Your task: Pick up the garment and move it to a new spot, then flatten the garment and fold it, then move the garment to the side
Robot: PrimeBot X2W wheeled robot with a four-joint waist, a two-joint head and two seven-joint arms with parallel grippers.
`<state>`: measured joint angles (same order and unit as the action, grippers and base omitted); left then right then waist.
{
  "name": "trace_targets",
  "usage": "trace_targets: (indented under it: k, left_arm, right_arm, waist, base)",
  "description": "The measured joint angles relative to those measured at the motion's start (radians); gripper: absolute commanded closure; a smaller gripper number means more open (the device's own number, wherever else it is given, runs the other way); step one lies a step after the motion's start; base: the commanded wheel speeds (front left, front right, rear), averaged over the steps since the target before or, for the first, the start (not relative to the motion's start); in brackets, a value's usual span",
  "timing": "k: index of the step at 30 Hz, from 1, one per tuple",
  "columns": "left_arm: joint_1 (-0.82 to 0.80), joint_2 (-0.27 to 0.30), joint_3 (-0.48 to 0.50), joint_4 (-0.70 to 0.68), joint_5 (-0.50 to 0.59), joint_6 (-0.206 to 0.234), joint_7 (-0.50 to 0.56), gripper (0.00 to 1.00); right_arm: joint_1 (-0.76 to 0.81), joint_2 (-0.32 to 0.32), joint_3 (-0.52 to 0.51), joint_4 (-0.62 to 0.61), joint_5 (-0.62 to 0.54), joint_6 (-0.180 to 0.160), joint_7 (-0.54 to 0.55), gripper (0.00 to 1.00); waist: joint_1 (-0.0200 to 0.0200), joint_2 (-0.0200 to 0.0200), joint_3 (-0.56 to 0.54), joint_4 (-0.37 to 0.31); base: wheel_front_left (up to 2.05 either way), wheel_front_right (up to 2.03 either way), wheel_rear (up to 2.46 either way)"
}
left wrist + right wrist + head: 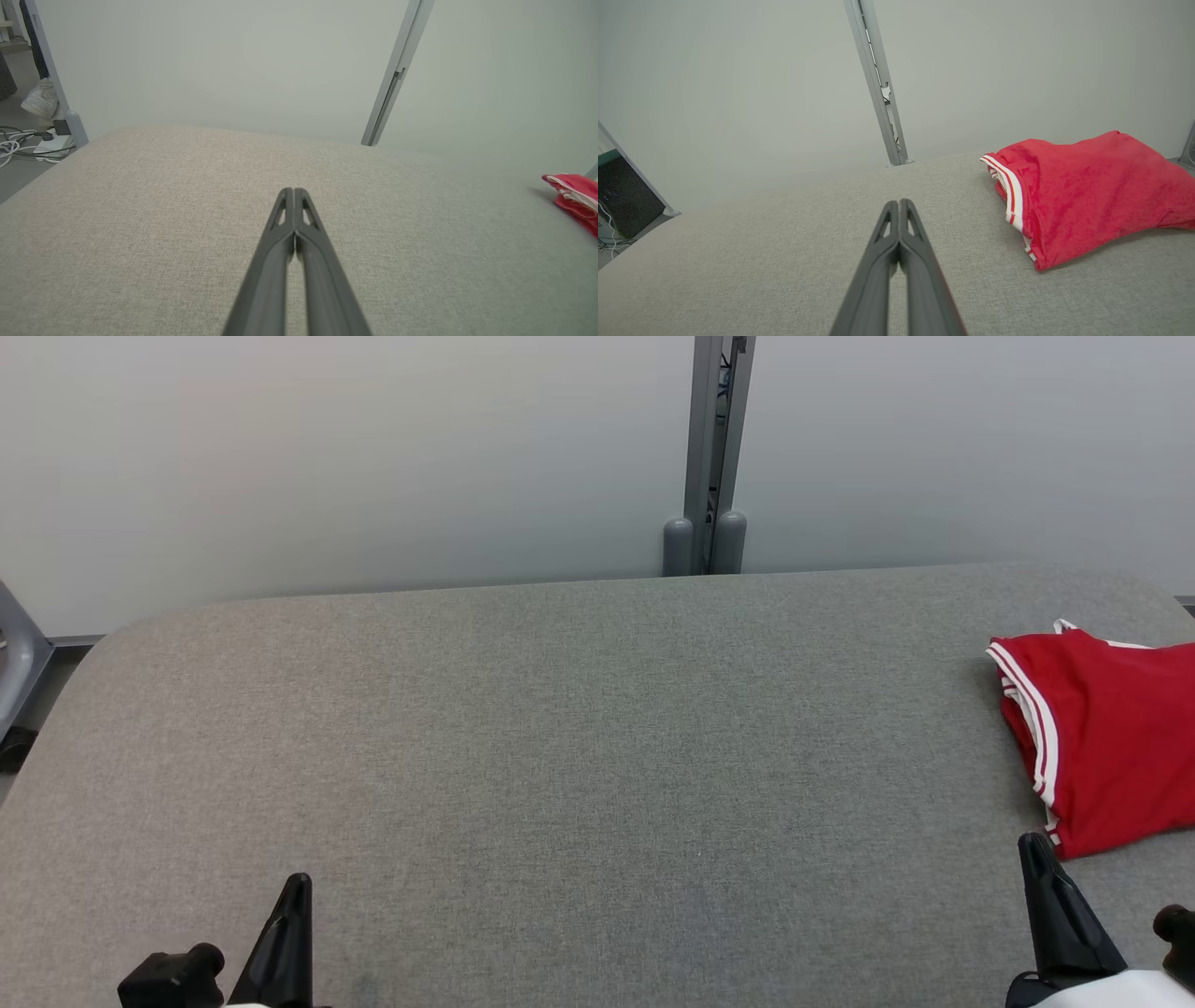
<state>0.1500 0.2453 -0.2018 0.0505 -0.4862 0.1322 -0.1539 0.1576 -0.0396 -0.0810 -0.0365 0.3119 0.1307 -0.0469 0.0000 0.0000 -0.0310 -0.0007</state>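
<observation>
At the near left, the left gripper (293,192) was held over the grey table (560,737), its jaws pressed together with nothing between them. Behind the table's far edge, a pale wall (373,457) and a grey post (714,457) were seen. At the near right, the right gripper (899,203) was likewise closed and empty. The red garment (1106,737), trimmed in white, was laid folded at the table's right end, near that gripper but apart from it.
</observation>
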Motion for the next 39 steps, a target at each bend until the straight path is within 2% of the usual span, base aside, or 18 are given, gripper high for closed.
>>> trace_targets:
  k: [21, 39]
  left_arm:
    - [-0.065, -0.042, 0.072, 0.062, -0.316, -0.071, 0.063, 1.00]
    - [-0.114, -0.074, 0.125, 0.095, -0.527, -0.120, 0.105, 1.00]
  right_arm:
    - [-0.069, -0.011, 0.004, 0.079, 0.362, 0.000, 0.031, 1.00]
    - [-0.114, -0.016, 0.004, 0.128, 0.608, 0.000, 0.057, 1.00]
  waist:
    - [0.0000, 0.0000, 0.006, 0.000]
    - [0.0000, 0.0000, 0.011, 0.000]
  base:
    - [0.00, 0.00, 0.00]
    - [0.00, 0.00, 0.00]
